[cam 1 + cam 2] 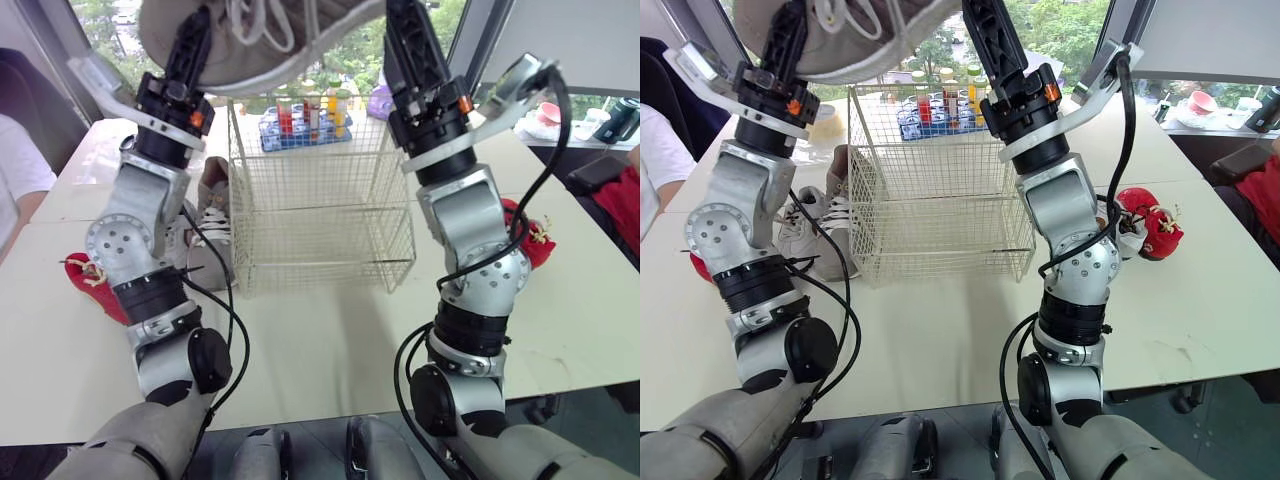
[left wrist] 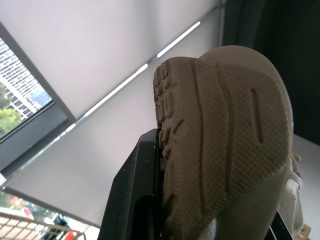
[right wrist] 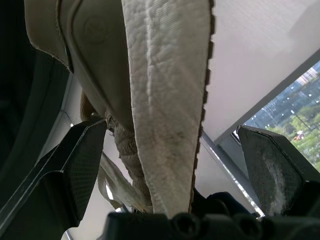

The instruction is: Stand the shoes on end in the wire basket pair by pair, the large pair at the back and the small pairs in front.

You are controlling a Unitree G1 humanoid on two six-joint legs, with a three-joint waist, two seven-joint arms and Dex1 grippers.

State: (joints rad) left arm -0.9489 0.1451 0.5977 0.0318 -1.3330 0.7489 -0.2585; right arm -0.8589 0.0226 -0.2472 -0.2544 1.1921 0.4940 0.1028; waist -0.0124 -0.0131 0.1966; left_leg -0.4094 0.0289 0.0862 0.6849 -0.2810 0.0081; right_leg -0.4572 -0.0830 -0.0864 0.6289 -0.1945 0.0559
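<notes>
Your left tool (image 1: 193,35) clenches the large beige shoe (image 1: 265,45) high over the wire basket (image 1: 320,210) — open top below both tools. Right wrist view: right tool (image 3: 170,132) spread, straddling the shoe.

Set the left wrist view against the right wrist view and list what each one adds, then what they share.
Left wrist view: the beige sneaker's treaded sole seen face-on, a black finger pressed along the sole's edge, and a corner of the wire basket.
Right wrist view: the sole seen edge-on, the upper and laces, and the right gripper spread around the sneaker, with one finger clear of it.
Both: the same raised sneaker, and a window behind it.
</notes>
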